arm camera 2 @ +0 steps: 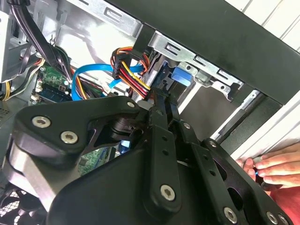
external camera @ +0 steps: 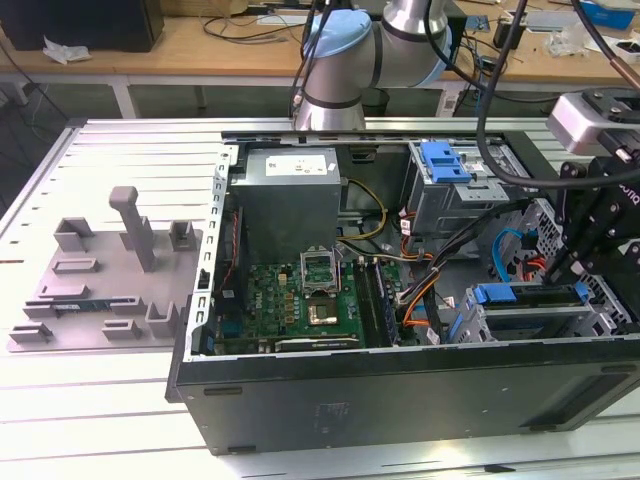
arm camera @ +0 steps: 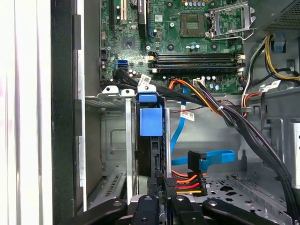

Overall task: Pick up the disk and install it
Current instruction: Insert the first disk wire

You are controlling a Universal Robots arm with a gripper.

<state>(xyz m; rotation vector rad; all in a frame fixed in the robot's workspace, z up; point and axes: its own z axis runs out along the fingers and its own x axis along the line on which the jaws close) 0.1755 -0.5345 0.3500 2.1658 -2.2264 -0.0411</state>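
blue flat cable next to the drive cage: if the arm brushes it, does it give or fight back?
Probably gives: the blue cable is thin, flat and lies in loose curves, so it likely bends aside easily. It looks light, so a nudge may swing its black plug toward the drive cage rather than resist.

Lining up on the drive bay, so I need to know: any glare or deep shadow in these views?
First wrist view: the table is washed out white, the drive cage dim but readable. Second wrist view: the black pincer looks dark, the table bright beyond it. Exterior view: even light, the computer case shaded inside.
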